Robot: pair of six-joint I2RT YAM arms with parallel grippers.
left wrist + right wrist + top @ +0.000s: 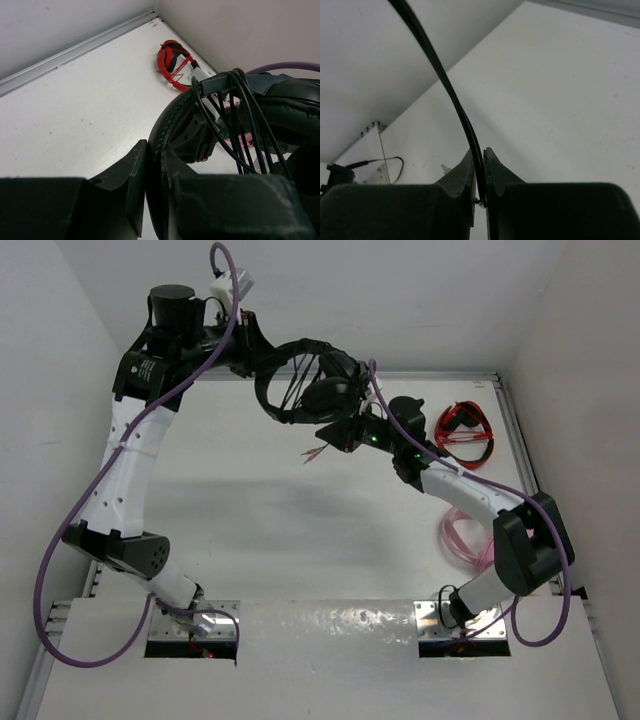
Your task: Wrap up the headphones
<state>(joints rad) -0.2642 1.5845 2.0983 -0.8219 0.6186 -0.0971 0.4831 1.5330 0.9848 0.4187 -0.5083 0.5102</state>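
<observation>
The black headphones (pixel 305 382) hang in the air above the far middle of the table. My left gripper (pixel 252 352) is shut on their padded headband (pixel 162 130). Several turns of the thin black cable (pixel 240 120) lie wound across the headset. My right gripper (pixel 338 433) sits just right of and below the earcups and is shut on the cable (pixel 462 117), which runs up out of its jaws. The pinkish plugs (pixel 315 453) dangle below the right gripper.
Red headphones (pixel 465 433) lie at the far right near the wall and show in the left wrist view (pixel 172 64). Pink headphones (pixel 462 535) lie on the table beside my right arm. White walls close the back and sides.
</observation>
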